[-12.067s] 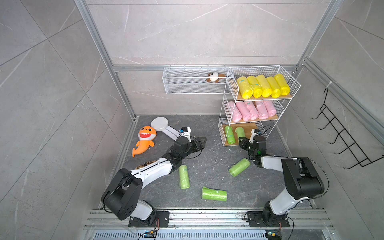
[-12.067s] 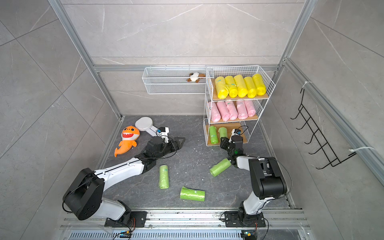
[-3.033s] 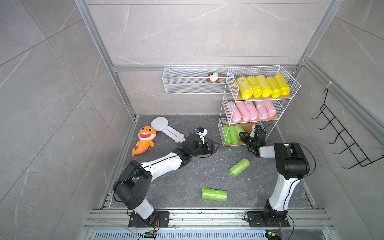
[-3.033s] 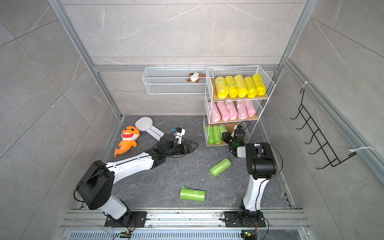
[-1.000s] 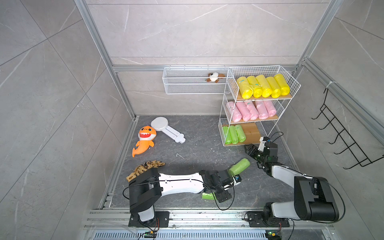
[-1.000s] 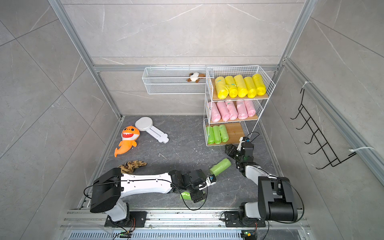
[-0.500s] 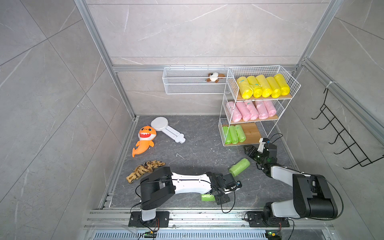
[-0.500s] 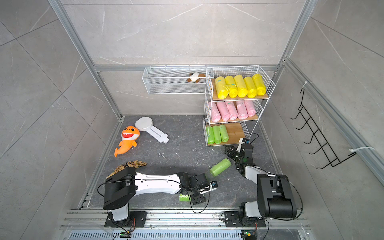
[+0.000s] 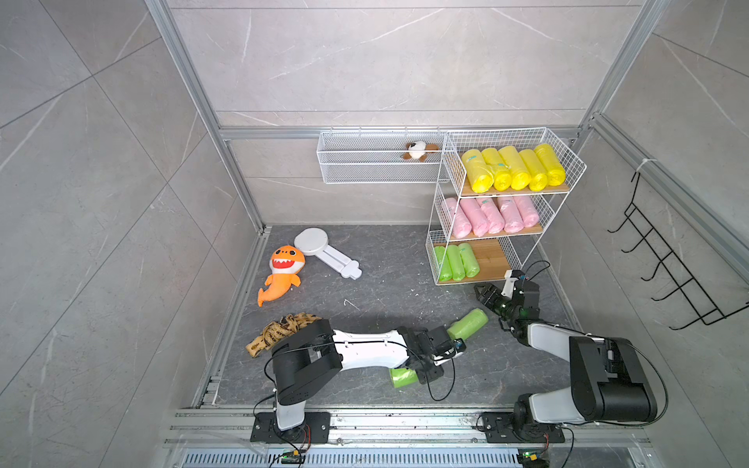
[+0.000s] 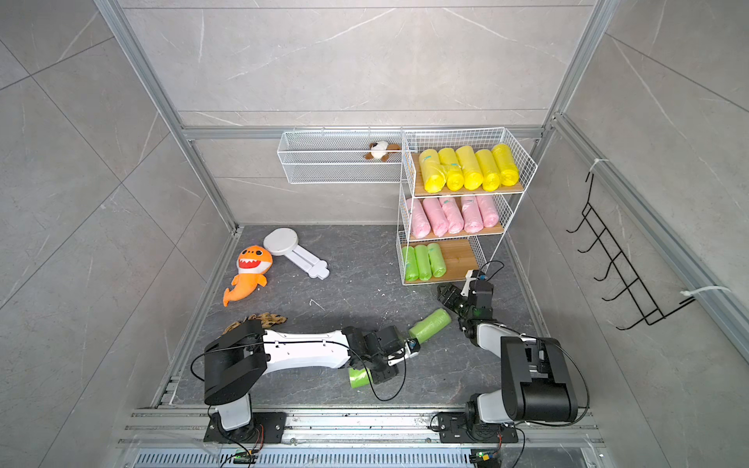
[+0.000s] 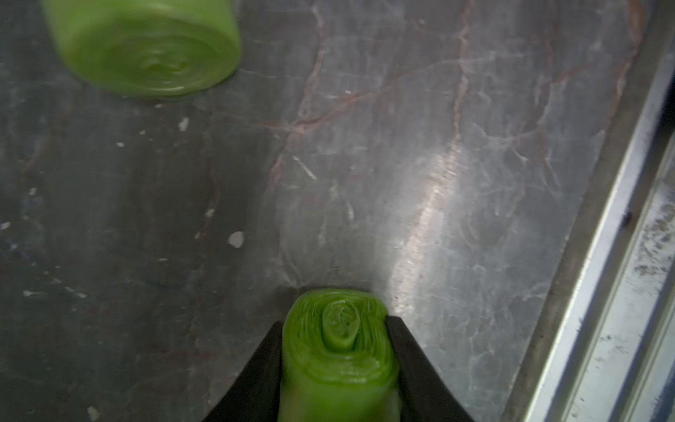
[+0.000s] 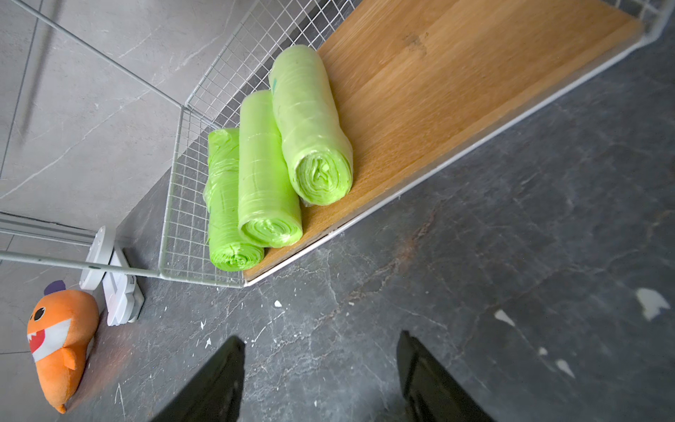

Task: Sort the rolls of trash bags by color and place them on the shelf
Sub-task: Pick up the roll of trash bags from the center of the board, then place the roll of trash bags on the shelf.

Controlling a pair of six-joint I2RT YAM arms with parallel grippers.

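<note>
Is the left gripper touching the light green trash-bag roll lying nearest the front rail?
Touching. In the left wrist view the black fingers of the left gripper press against both sides of the light green plastic roll, no gap.

both top views are set high at the near side, looking down toward the grey tiled back wall (image 9: 385,60); the dark grey stone floor (image 9: 385,259) and the tall white wire-mesh shelf with wooden boards (image 9: 492,259) are shared. the left wrist view is held close over that floor, along a light green plastic roll of trash bags (image 11: 338,350). the right wrist view is aimed low at the shelf's bottom tier.
</note>
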